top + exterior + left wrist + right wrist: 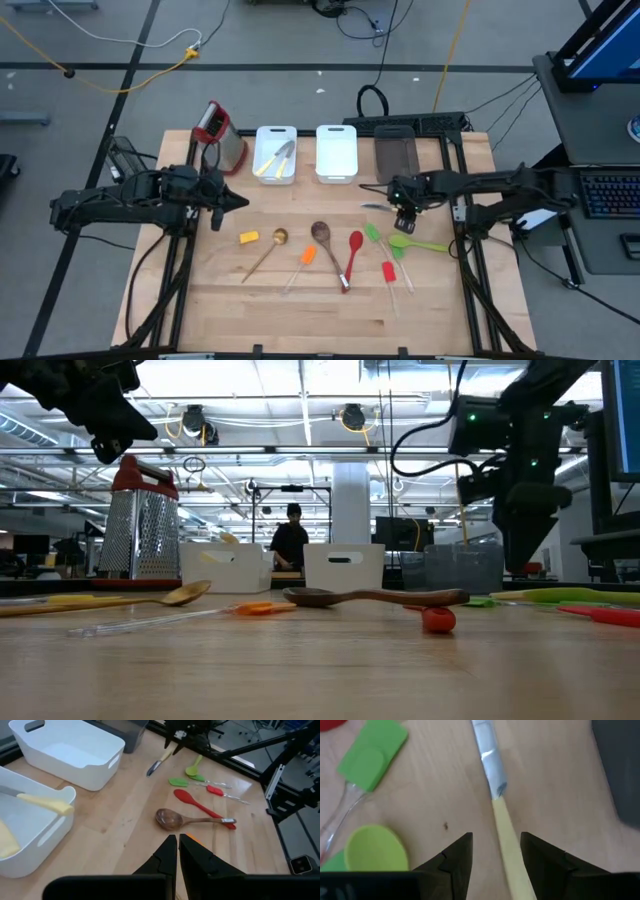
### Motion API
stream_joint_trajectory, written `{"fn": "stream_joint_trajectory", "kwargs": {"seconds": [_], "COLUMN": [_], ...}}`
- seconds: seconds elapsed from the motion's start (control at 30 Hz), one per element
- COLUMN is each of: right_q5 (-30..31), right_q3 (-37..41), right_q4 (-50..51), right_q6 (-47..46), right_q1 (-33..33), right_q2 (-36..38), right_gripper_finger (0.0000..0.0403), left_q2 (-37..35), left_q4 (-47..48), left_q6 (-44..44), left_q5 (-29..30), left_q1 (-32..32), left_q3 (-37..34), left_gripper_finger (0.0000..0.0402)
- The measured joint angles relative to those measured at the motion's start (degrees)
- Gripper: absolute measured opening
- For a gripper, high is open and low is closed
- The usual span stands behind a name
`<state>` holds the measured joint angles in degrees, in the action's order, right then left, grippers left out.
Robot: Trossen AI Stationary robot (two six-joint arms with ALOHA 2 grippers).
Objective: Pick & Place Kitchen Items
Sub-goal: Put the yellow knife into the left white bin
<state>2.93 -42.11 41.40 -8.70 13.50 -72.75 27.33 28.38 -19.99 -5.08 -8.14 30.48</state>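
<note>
Right gripper (pixel 496 854) hangs low over the desk (pixel 320 310) with its two dark fingers (pixel 456 855) apart, one on each side of the pale handle of a metal knife (pixel 495 800); the wrist view does not show whether they touch it. The knife lies flat on the wood, blade pointing away from the gripper, just beside a green mini spatula (pixel 372 752) and a lime-green spoon (pixel 375 849). From above, this gripper (pixel 404 213) sits near the dark grey bin (pixel 396 152) at the far right of the desk. Spread across the middle of the desk lie a red mini spatula (pixel 389 272), a red spoon (pixel 354 250), a dark wooden spoon (pixel 325 243), an orange mini spatula (pixel 306 257), a gold metal spoon (pixel 268 250) and a yellow mini spatula (pixel 248 237). Behind them stand two white bins: the left one (pixel 275 133) holds yellow and metal utensils, the other (pixel 337 135) is next to it. A steel box grater (pixel 222 137) with a red handle lies at the far left. Left gripper (pixel 214 205) hovers near the grater, its fingers (pixel 167 855) pressed together on nothing.
</note>
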Motion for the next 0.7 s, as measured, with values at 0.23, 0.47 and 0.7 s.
{"fn": "stream_joint_trajectory", "kwargs": {"seconds": [0.23,0.47,0.7], "right_q5": [-0.03,0.01,0.10], "right_q3": [0.02,0.02,-0.17], "right_q4": [-0.06,-1.20,-4.69], "right_q6": [1.41,3.42,3.48], "right_q1": [1.10,1.13,1.18], "right_q2": [-2.82,-6.68,-11.88], "right_gripper_finger": [0.0160,0.0160,0.0159], "left_q2": [0.00,0.02,0.02], "left_q4": [0.00,0.02,0.02], "left_q6": [-0.97,-0.85,-0.02], "left_q5": [-1.73,-2.43,-2.44], "left_q1": [-0.02,-0.02,-0.02], "left_q3": [0.00,0.00,0.00], "left_gripper_finger": [0.0021,0.0021,0.0021]}}
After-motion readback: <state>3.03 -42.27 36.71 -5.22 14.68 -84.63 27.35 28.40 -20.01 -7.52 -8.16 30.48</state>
